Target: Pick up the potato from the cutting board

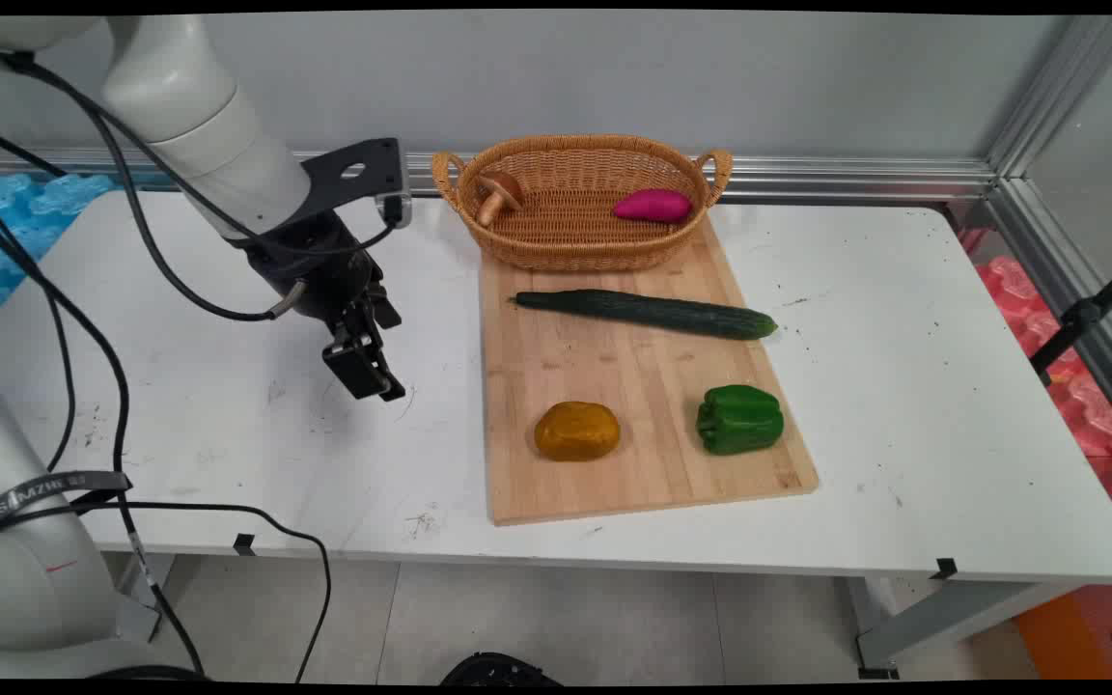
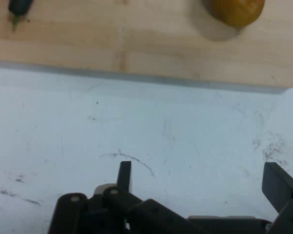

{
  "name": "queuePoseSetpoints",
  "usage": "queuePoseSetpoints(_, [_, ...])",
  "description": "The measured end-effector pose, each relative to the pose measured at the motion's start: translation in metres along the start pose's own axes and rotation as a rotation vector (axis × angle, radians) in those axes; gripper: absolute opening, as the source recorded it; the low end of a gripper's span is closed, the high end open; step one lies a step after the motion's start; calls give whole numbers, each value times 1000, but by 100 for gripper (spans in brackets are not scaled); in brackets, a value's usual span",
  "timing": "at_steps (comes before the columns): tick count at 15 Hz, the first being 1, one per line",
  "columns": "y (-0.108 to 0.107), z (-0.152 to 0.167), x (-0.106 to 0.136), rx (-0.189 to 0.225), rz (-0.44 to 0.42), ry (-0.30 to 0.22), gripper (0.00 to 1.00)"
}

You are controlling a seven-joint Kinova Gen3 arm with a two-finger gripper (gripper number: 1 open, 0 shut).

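Note:
My black gripper (image 1: 373,372) hangs low over bare white table, left of a wooden cutting board (image 1: 556,372). It is open and holds nothing; in the hand view its two fingertips (image 2: 124,171) stand far apart over the table top. On the board lie a long dark cucumber (image 1: 648,312), a yellow-brown potato (image 1: 576,430) and a green bell pepper (image 1: 739,419). The potato (image 2: 237,10) and the cucumber's tip (image 2: 18,7) show at the top of the hand view, beyond the board's edge (image 2: 136,56). The potato is the nearest item to the gripper.
A wicker basket (image 1: 577,246) stands on the board's far end, holding a brown mushroom (image 1: 496,193) and a magenta sweet potato (image 1: 652,206). Black cables (image 1: 112,367) hang from the arm at the left. A metal rail runs along the back wall.

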Motion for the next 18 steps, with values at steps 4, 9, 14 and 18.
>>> queuePoseSetpoints(4, [-1,2,10,15,22,69,100])
queuePoseSetpoints(9, [6,5,55,33,42,179,100])
queuePoseSetpoints(14, [32,22,97,34,69,241,100])
queuePoseSetpoints(18, [51,44,113,23,83,261,100])
